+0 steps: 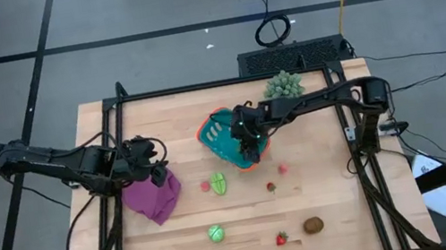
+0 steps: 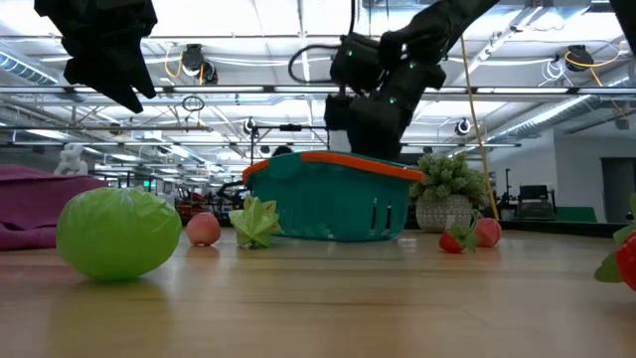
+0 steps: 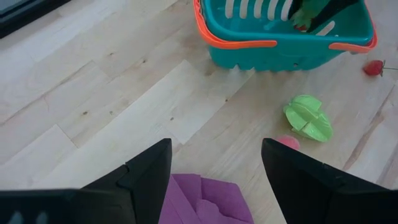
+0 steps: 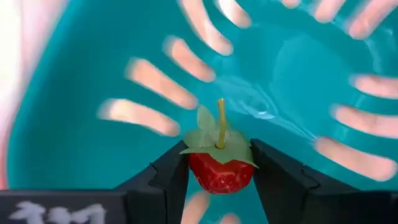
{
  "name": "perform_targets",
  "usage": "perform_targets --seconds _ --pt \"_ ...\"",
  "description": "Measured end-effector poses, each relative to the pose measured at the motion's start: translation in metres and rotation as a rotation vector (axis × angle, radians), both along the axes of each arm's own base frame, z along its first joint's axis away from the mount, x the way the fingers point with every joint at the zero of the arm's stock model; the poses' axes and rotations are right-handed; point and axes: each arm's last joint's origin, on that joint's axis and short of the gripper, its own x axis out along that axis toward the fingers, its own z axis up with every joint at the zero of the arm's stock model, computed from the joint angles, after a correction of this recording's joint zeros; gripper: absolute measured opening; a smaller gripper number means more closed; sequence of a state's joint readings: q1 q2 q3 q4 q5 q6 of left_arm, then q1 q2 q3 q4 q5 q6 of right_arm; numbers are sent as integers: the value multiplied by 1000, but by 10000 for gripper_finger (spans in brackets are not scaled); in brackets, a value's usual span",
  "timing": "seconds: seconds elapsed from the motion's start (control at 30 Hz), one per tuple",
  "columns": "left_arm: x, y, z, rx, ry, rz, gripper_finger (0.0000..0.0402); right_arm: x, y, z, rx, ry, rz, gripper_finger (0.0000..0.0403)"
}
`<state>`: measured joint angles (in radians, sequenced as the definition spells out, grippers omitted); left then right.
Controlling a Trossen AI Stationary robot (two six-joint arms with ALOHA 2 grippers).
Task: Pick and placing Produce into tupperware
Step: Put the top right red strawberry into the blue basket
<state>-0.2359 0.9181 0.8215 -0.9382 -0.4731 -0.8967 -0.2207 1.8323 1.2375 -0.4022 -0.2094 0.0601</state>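
High view: the tupperware (image 1: pixel 223 138) sits tilted mid-table with your right gripper (image 1: pixel 252 149) over its near rim. Release too close to that rim and the piece could bounce out. Left gripper (image 1: pixel 154 171) hangs open over the purple cloth (image 1: pixel 154 198). Right jaws are narrowed on a strawberry (image 4: pixel 220 169).

The right arm reaches in from the right, elbow bent, wrist pointing down. The right gripper (image 4: pixel 219 171) has its fingers (image 4: pixel 168 177) clamped on either side of a strawberry (image 4: pixel 219 173), stem up between the jaws. The left arm stretches in from the left and hangs raised; the left gripper (image 3: pixel 214 168) has jaws apart, nothing between them.
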Motion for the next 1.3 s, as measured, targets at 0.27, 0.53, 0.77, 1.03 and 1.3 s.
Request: perform_targets --seconds 0.27,0.53,0.77,1.03,1.3 --pt "0 0 0 0 0 0 253 1 -7 -8 -4 15 1 153" --pt "0 0 0 0 0 1 253 3 -5 -6 -5 13 6 153" --pt "0 0 0 2 1 -1 253 15 -3 16 -29 -27 43 153" --pt "0 0 0 3 2 -3 253 15 1 21 -27 7 42 153" --pt "0 0 0 8 6 -10 253 15 2 20 -42 15 41 153"
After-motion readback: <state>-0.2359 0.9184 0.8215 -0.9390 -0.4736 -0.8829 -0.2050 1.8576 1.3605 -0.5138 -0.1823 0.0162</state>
